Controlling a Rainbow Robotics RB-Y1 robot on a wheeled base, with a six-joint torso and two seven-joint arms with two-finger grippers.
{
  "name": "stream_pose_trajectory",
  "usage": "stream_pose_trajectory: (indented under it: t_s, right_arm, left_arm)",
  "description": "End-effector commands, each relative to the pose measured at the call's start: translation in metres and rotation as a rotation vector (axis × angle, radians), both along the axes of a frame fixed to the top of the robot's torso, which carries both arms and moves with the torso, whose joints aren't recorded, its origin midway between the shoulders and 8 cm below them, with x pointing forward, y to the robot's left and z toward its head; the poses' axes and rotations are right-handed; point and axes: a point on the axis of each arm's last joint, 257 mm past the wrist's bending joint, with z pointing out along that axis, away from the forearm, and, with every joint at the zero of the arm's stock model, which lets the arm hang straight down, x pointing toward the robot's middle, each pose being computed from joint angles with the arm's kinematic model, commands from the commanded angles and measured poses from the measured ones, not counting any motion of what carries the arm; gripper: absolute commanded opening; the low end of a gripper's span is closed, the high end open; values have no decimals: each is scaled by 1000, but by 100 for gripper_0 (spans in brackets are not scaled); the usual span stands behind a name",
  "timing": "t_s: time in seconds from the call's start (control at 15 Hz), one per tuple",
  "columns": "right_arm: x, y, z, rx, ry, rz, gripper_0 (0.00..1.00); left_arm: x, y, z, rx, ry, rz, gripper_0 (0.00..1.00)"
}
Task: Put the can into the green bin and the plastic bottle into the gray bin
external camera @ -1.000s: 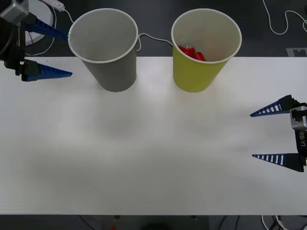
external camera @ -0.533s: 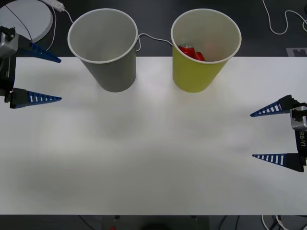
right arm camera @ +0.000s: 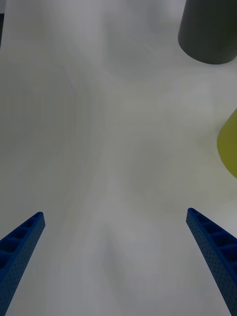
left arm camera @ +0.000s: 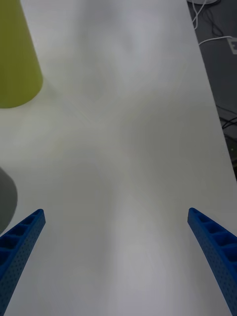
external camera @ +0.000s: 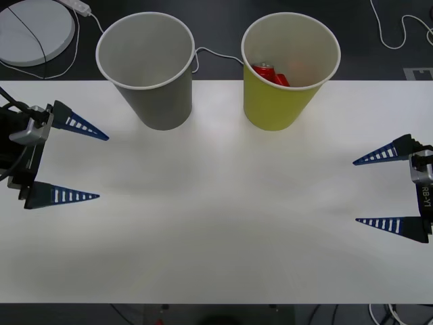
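The red can (external camera: 270, 73) lies inside the green bin (external camera: 281, 108), which stands at the back of the white table, right of centre. To its left stands the gray bin (external camera: 161, 101); its visible inside looks pale and bare. The plastic bottle is out of view. My left gripper (external camera: 101, 166) is open over the table's left edge, in front and left of the gray bin, with nothing between its fingers. At the right edge my right gripper (external camera: 355, 191) is open too and holds nothing. The green bin (left arm camera: 15, 64) and gray bin (right arm camera: 207, 32) also show in the wrist views.
A round white disc (external camera: 34, 30) with a black cable lies on the dark floor behind the table's left corner. White cables (external camera: 399, 30) run behind the table. The white tabletop (external camera: 216, 223) spreads wide between the two grippers.
My left gripper has come down and forward from beside the gray bin's rim to the table's left edge, still open. The right arm has not moved.
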Motion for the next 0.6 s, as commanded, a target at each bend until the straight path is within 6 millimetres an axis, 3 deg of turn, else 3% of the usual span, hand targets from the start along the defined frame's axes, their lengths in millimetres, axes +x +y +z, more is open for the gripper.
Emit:
stream_pose_trajectory:
  t_s: [0.07, 0.2, 0.6]
  right_arm:
    - [0, 0, 0, 0, 0, 0, 100]
    - [0, 0, 0, 0, 0, 0, 100]
    - [0, 0, 0, 0, 0, 0, 100]
  left_arm:
    - [-13, -11, -19, 11, 43, -47, 100]
    - [-18, -17, -33, 28, 64, -68, 100]
    - [8, -23, -44, -18, 0, 30, 100]
